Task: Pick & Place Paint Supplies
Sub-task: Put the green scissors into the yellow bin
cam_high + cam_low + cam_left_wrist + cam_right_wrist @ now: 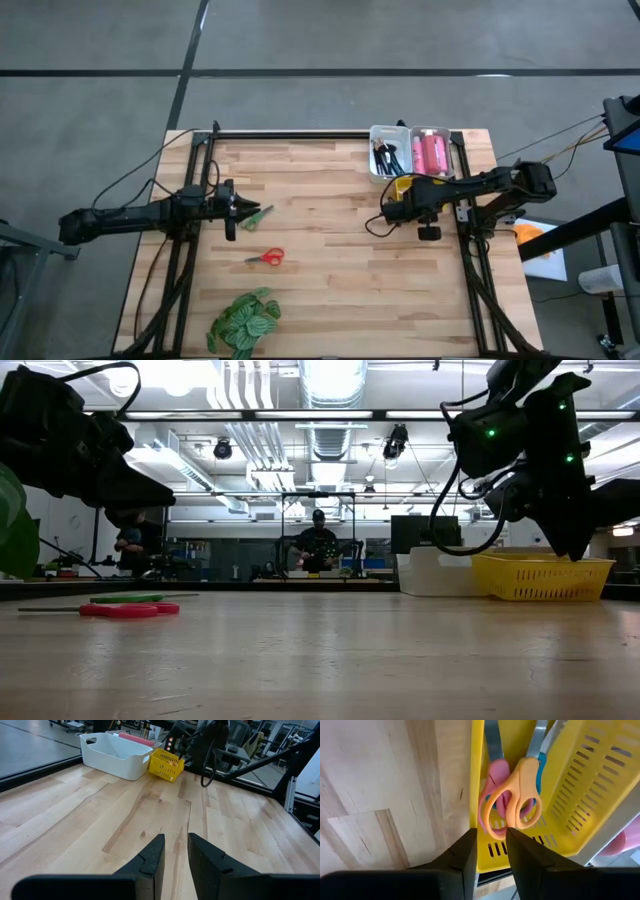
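A yellow basket (560,795) at the table's far right holds pink-handled scissors (495,780), orange-handled scissors (520,790) and blue-handled scissors (541,765), all lying on its floor. My right gripper (491,845) hangs open just above the basket's near rim (402,184), pointing steeply down. Green scissors (258,216) and red scissors (266,257) lie flat on the table at the left. My left gripper (232,208) waits open beside the green scissors, with nothing between its fingers (152,857). Brushes (388,158) lie in the white bin (372,135), and pink tubes in a second bin beside it.
A green leafy plant (243,320) lies at the table's near left. The white bin stands at the far edge, right behind the yellow basket. Bare wood stretches across the table's middle (330,230). People stand in the room beyond the table (318,545).
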